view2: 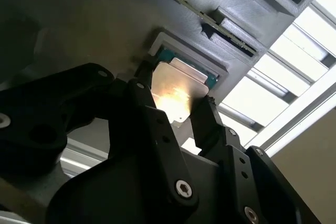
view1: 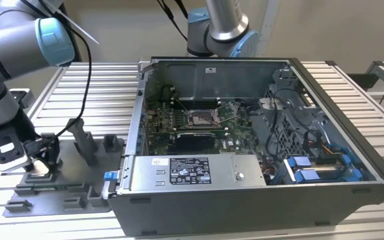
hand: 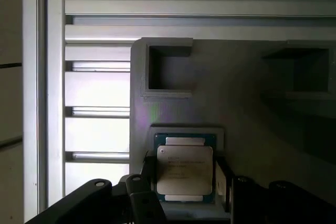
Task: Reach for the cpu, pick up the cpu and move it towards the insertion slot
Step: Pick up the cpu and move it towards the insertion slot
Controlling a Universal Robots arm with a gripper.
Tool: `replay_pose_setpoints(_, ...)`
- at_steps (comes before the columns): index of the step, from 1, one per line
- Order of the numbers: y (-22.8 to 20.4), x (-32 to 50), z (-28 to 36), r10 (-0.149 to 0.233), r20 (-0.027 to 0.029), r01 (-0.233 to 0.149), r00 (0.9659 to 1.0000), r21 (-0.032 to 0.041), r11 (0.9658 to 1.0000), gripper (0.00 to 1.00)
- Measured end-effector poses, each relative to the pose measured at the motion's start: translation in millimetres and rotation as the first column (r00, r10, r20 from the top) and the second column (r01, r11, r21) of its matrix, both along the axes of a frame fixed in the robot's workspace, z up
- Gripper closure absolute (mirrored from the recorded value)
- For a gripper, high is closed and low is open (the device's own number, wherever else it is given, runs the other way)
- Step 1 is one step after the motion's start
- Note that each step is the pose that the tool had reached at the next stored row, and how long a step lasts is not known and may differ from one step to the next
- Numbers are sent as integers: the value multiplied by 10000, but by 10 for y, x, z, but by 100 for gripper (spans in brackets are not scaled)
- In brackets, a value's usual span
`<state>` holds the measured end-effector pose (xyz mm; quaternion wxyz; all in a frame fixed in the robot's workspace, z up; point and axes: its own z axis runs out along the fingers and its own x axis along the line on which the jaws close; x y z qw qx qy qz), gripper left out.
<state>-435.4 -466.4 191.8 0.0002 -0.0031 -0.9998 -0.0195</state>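
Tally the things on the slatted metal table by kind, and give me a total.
Open black desktop computer case: 1
Silver-framed square insertion slot, inside the case: 1
Grey plastic fixture plate: 1
Small silver square cpu, seated in that plate: 1
Green memory stick, in that plate: 1
Total: 5

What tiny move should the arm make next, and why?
Probably lift the cpu with the gripper: its fingers flank the chip, which lies seated in the grey fixture, far from the insertion slot.
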Motion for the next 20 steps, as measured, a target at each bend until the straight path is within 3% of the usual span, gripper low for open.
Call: replay_pose_setpoints(20,0,0,183,-1,-1,1,10000,-1,10000,100)
